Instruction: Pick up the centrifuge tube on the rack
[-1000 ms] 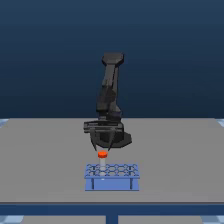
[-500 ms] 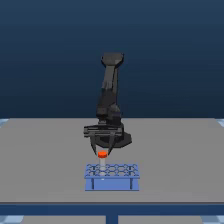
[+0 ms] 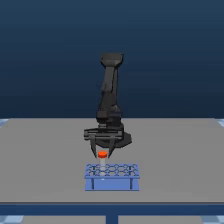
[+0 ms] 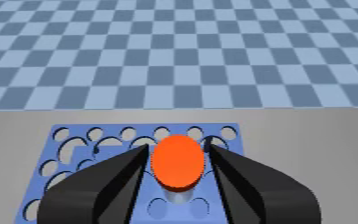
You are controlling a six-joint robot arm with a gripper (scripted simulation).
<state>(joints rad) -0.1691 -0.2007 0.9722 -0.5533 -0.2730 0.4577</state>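
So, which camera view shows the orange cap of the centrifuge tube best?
The wrist view: the cap is large and sits between the two dark fingers. The exterior view shows it only as a small orange spot above the rack.

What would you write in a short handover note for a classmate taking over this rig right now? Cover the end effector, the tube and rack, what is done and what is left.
End effector: fingers flank the orange-red cap, one on each side; whether they are pressing it is unclear.
Centrifuge tube: cap sits between the fingers, above the rack in the exterior view; its body runs down into a hole, so the tube is still seated in the rack.
Rack: light blue, on the grey table, directly below the end effector.
Done: end effector positioned around the cap.
Left: confirm the grip, then lift the tube clear of the rack.
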